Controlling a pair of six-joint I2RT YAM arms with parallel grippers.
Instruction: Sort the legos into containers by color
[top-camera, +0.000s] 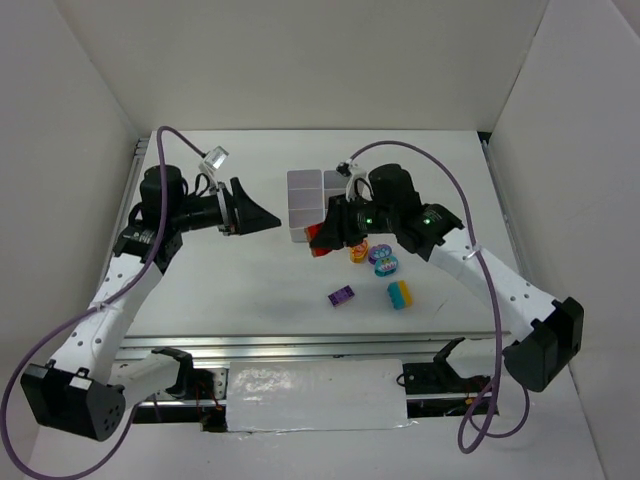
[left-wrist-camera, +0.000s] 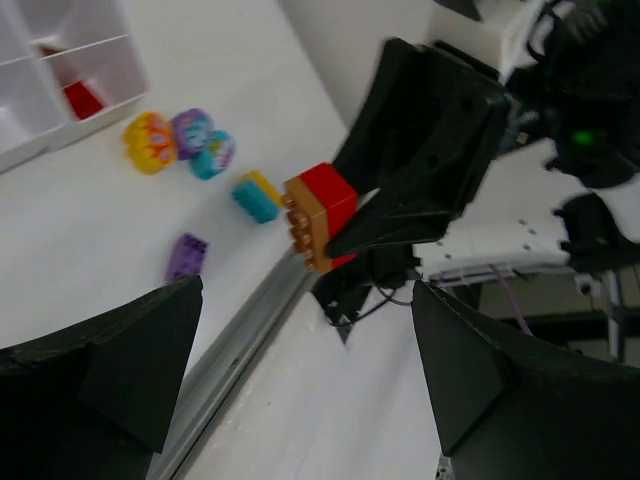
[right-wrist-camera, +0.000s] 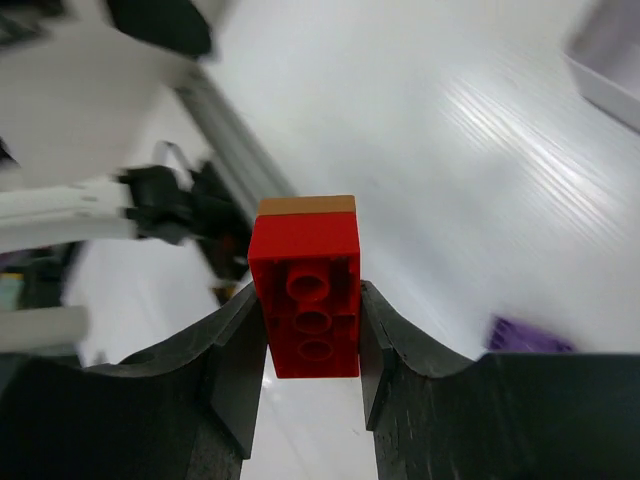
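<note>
Right gripper (right-wrist-camera: 310, 305) clamped on a red brick (right-wrist-camera: 305, 240), lifted. Next step, likely: hand it over to the left gripper.

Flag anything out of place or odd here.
The right gripper holds a red brick with an orange brick stuck to it: two colours joined, awkward for colour sorting. Nothing looks spilled or damaged.

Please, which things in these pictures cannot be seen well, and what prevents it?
- containers: top view, right arm covers part; left wrist view, frame edge cuts them off; most compartments unseen.
- purple brick: right wrist view, lower part behind the right gripper holding the red brick.
- orange brick: left wrist view, print too blurred to read.
</note>
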